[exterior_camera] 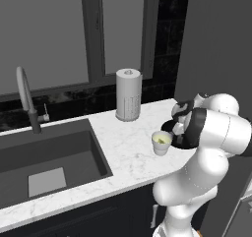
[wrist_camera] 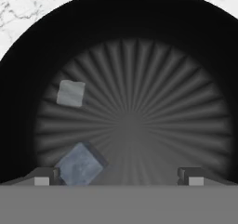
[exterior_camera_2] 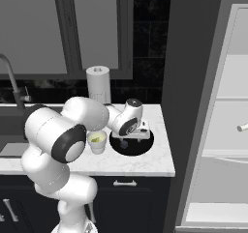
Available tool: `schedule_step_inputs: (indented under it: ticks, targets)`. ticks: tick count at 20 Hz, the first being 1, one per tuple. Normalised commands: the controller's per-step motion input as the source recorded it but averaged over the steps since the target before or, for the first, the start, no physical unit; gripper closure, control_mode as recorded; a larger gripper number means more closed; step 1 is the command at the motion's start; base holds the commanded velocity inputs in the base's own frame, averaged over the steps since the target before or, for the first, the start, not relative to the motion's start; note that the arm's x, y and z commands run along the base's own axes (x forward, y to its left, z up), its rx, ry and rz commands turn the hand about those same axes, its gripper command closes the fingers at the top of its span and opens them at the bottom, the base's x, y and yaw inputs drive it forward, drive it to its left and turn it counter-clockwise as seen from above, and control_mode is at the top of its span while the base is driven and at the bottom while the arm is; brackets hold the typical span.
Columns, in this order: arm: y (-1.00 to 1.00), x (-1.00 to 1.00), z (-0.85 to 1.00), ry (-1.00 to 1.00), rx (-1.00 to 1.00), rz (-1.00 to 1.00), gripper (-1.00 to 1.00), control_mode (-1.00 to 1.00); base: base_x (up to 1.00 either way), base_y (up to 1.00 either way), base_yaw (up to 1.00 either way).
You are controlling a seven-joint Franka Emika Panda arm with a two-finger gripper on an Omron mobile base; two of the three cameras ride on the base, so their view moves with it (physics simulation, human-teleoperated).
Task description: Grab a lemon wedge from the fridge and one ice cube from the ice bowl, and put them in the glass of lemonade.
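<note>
Claw (wrist_camera: 119, 180) spread wide (low) inside ice bowl (wrist_camera: 28, 69); ice cube (wrist_camera: 79, 165) touches one tip.

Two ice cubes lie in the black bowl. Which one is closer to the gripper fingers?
The larger bluish ice cube, right beside one of the fingertips of the open gripper. The smaller pale cube lies farther up in the ice bowl.

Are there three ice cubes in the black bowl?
No, the hand view shows two: one ice cube farther up the ice bowl and another ice cube near the fingers.
</note>
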Motion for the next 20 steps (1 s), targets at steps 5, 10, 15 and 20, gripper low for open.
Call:
schedule_step_inputs:
  ticks: [5,10,15,20]
  targets:
    - [-0.03,0.33,0.00,0.00,0.00,0.14,-1.00,-1.00,0.00,0.00,0.00]
    - [-0.04,0.24,-0.23,0.01,0.00,0.11,-1.00,-1.00,0.00,0.00,0.00]
    - [0.00,0.02,-0.26,0.00,0.00,0.09,-1.00,-1.00,0.00,0.00,0.00]
    - [0.00,-0.04,-0.11,0.00,0.00,0.06,-1.00,-1.00,0.00,0.00,0.00]
